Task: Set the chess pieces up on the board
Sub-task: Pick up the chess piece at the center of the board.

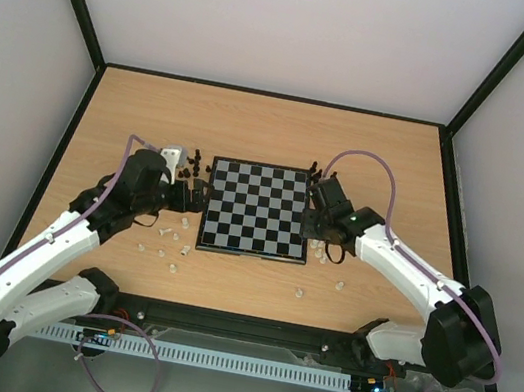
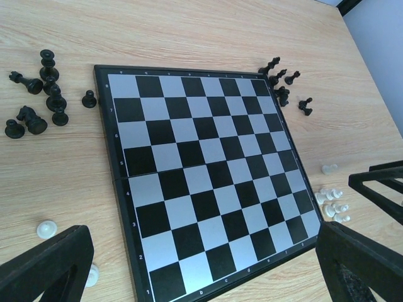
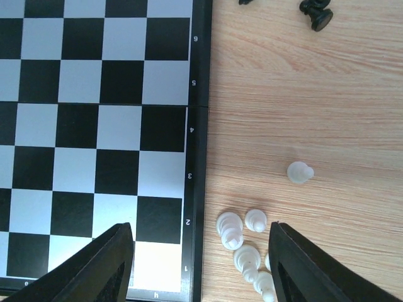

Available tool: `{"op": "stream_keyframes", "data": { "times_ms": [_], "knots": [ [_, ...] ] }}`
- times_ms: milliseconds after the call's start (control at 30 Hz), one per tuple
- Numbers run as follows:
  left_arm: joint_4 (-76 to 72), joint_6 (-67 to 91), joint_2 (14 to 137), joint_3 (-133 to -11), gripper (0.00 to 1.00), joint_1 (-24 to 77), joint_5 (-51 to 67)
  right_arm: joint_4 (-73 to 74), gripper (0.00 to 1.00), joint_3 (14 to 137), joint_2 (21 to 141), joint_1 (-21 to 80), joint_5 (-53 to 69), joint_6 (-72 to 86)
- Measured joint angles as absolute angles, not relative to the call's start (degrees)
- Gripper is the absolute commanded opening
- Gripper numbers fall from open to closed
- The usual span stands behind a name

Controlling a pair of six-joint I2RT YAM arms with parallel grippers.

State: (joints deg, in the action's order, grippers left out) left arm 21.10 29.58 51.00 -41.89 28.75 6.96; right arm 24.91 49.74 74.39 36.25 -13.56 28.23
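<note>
- Fingers of the right gripper [image 3: 201, 251] stand a middling way apart with nothing pinched between them. One finger is over the corner squares of the board [image 3: 94, 126], the other over bare wood.
- Between those fingers, just off the board's black border, is a cluster of white pieces [image 3: 242, 242]. They are packed close, several of them touching.
- A single white piece [image 3: 300, 172] sits alone on the wood, a little beyond the cluster and apart from it.
- Farther along that side, near the top of the right wrist view, there are black pieces [image 3: 316, 14] on the wood.
- The left gripper [image 2: 201, 264] is spread wide and holds nothing. From above it is at the board's opposite edge [image 1: 196, 195].
- Beside that left edge there is a loose group of more black pieces [image 2: 44, 94], some upright and some on their sides.
- A round white piece [image 2: 46, 228] rests on the wood close to one left finger.
- The board lies flat near the middle of the table [image 1: 254, 124], between the two grippers.
- Every piece in view is on the wood around the board: black ones by its two far corners, white ones towards its near side.
</note>
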Motion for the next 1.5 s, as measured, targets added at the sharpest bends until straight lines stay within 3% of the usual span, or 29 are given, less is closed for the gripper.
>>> {"op": "stream_keyframes", "data": {
  "times_ms": [267, 533, 800, 933, 1200, 1300, 1500],
  "knots": [
    [21.56, 29.61, 51.29, -41.87, 0.99, 28.75, 6.76, 25.36, 0.50, 47.77, 76.23, 36.25, -13.45, 30.83],
    [21.76, 29.58, 55.59, -41.87, 0.99, 29.26, 6.79, 25.36, 0.34, 45.63, 77.32, 36.25, -13.50, 32.62],
    [21.87, 29.58, 56.12, -41.87, 0.99, 29.63, 6.61, 24.05, 0.32, 45.45, 79.18, 35.94, -12.88, 32.64],
    [21.87, 29.58, 56.05, -41.87, 0.99, 29.63, 6.35, 23.51, 0.26, 45.45, 79.31, 35.55, -12.40, 32.32],
    [21.87, 29.58, 56.05, -41.87, 1.00, 29.63, 5.67, 22.81, 0.25, 45.45, 80.68, 34.59, -11.90, 31.53],
    [21.87, 29.58, 56.05, -41.87, 0.99, 29.63, 5.48, 22.79, 0.18, 45.45, 80.84, 34.35, -11.86, 31.29],
    [21.87, 29.58, 56.05, -41.87, 0.99, 29.63, 5.30, 22.41, 0.16, 45.45, 81.45, 34.13, -11.75, 30.89]
  ]
}}
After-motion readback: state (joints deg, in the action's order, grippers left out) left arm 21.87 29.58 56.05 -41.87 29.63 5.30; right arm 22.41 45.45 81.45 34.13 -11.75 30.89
